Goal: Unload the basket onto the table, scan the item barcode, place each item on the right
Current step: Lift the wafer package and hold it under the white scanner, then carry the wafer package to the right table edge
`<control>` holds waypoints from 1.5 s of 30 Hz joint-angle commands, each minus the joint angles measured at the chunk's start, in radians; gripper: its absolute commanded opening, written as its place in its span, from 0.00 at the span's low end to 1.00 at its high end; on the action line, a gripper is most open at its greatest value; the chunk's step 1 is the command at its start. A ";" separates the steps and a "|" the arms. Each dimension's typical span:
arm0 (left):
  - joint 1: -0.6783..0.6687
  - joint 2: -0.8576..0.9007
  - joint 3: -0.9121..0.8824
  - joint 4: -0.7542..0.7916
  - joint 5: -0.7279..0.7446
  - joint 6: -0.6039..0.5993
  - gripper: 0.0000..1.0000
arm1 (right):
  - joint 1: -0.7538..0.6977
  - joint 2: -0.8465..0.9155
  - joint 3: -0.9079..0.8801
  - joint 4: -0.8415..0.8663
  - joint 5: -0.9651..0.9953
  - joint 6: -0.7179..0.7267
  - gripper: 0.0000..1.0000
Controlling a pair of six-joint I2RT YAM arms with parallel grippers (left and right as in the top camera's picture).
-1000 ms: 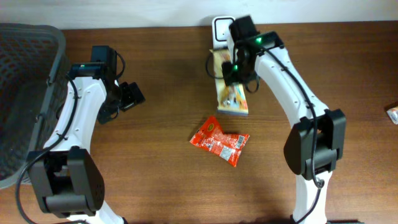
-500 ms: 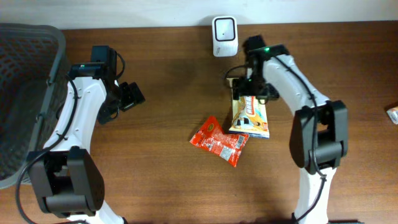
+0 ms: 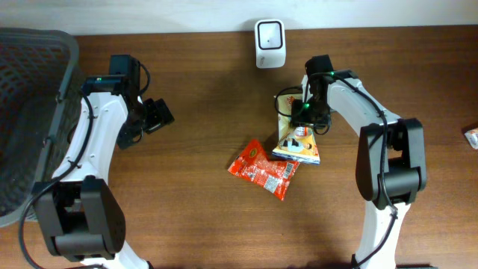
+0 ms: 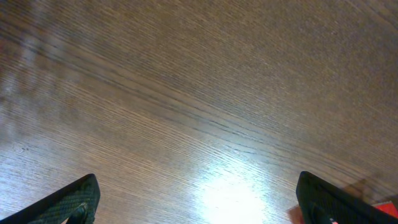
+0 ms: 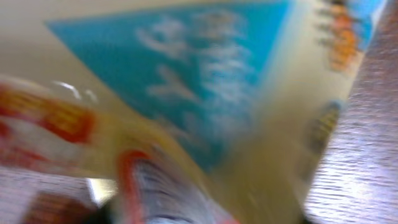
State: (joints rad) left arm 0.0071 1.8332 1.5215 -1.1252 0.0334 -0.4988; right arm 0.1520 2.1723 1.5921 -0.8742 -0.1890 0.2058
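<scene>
Overhead shot: the snack packet [image 3: 300, 140], yellow with a blue patch, sits a bit right of center on the wooden table [image 3: 202, 82]. It runs roughly top to bottom in the frame, and its lower end touches or slightly overlaps the upper right corner of a red packet [image 3: 261, 170] lying just below and to its left. The white barcode scanner [image 3: 269, 33] is up at the top center edge, well apart from both packets.

The right gripper [image 3: 302, 112] is over the middle of the snack packet. The right wrist view is just a blur of blue, yellow and red print filling the frame. No fingers show there, so I can't tell how wide the jaws are or whether they actually have hold of the packet.

The left gripper [image 3: 155, 116] hangs over bare wood in the left part of the frame, near nothing. In the left wrist view its 2 fingers [image 4: 74, 200] poke in at the bottom corners, spread wide with only table grain between them. There's a sliver of something red at the bottom right corner.

A dark mesh basket [image 3: 33, 112] fills the left edge overhead, and a small wrapper [image 3: 472, 137] peeks in at the far right edge.
</scene>
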 commanded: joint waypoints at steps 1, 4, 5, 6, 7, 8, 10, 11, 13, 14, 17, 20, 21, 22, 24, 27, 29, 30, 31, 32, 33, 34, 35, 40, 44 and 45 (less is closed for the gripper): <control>0.001 0.011 -0.003 -0.002 -0.007 -0.005 0.99 | 0.005 0.045 -0.007 -0.031 0.043 0.013 0.34; 0.001 0.011 -0.003 -0.002 -0.007 -0.005 0.99 | 0.005 0.045 0.099 -0.129 0.044 0.013 0.11; 0.001 0.011 -0.003 -0.002 -0.007 -0.005 0.99 | 0.005 0.045 0.141 -0.160 0.044 0.013 0.04; 0.001 0.011 -0.003 -0.002 -0.007 -0.005 0.99 | 0.005 0.045 0.177 -0.185 0.044 0.013 0.04; 0.001 0.011 -0.003 -0.002 -0.007 -0.005 0.99 | 0.005 0.045 0.218 -0.207 0.044 0.012 0.04; 0.001 0.011 -0.003 -0.002 -0.007 -0.005 0.99 | 0.005 0.045 0.252 -0.222 0.044 0.012 0.04; 0.001 0.011 -0.003 -0.002 -0.007 -0.005 0.99 | 0.005 0.045 0.315 -0.241 0.043 0.013 0.04; 0.001 0.011 -0.003 -0.002 -0.007 -0.005 0.99 | 0.005 0.045 0.345 -0.242 0.043 0.013 0.04; 0.001 0.011 -0.003 -0.002 -0.007 -0.005 0.99 | 0.005 0.045 0.410 -0.233 0.042 0.015 0.04; 0.001 0.011 -0.003 -0.002 -0.007 -0.005 0.99 | 0.005 0.045 0.449 -0.208 0.043 0.025 0.04; 0.001 0.011 -0.003 -0.002 -0.007 -0.005 0.99 | 0.005 0.045 0.478 -0.022 0.036 0.086 0.04; 0.001 0.011 -0.003 -0.002 -0.007 -0.005 0.99 | 0.011 0.045 0.477 0.174 0.036 0.107 0.04; 0.001 0.011 -0.003 -0.002 -0.007 -0.005 0.99 | 0.014 0.045 0.477 0.233 0.036 0.107 0.04; 0.001 0.011 -0.003 -0.002 -0.007 -0.005 0.99 | 0.021 0.045 0.477 0.313 0.045 0.107 0.04; 0.001 0.011 -0.003 -0.002 -0.007 -0.005 0.99 | 0.034 0.054 0.477 0.418 0.076 0.111 0.04; 0.001 0.011 -0.003 -0.002 -0.007 -0.005 0.99 | 0.065 0.110 0.477 0.589 0.087 0.111 0.04; 0.001 0.011 -0.003 -0.002 -0.007 -0.005 0.99 | 0.078 0.144 0.477 0.642 0.156 0.111 0.04; 0.001 0.011 -0.003 -0.002 -0.007 -0.005 0.99 | 0.085 0.165 0.477 0.669 0.200 0.111 0.04; 0.001 0.011 -0.003 -0.002 -0.007 -0.005 0.99 | 0.089 0.175 0.477 0.684 0.214 0.110 0.04; 0.001 0.011 -0.003 -0.002 -0.007 -0.005 0.99 | 0.092 0.185 0.477 0.700 0.221 0.110 0.04; 0.001 0.011 -0.003 -0.002 -0.007 -0.005 0.99 | 0.092 0.187 0.477 0.708 0.225 0.110 0.04; 0.001 0.011 -0.003 -0.002 -0.007 -0.005 0.99 | 0.092 0.187 0.477 0.711 0.224 0.110 0.04; 0.001 0.011 -0.003 -0.002 -0.007 -0.005 0.99 | 0.092 0.185 0.478 0.716 0.224 0.110 0.04; 0.001 0.011 -0.003 -0.002 -0.007 -0.005 0.99 | 0.084 0.132 0.478 0.698 0.224 0.110 0.04; 0.001 0.011 -0.003 -0.002 -0.007 -0.005 0.99 | 0.020 0.007 0.478 0.581 0.229 0.111 0.04; 0.001 0.011 -0.003 -0.002 -0.007 -0.005 0.99 | -0.010 -0.022 0.478 0.537 0.229 0.111 0.04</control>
State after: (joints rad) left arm 0.0071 1.8347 1.5215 -1.1255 0.0334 -0.4988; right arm 0.2226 2.3207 2.0552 -0.2829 0.0177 0.3115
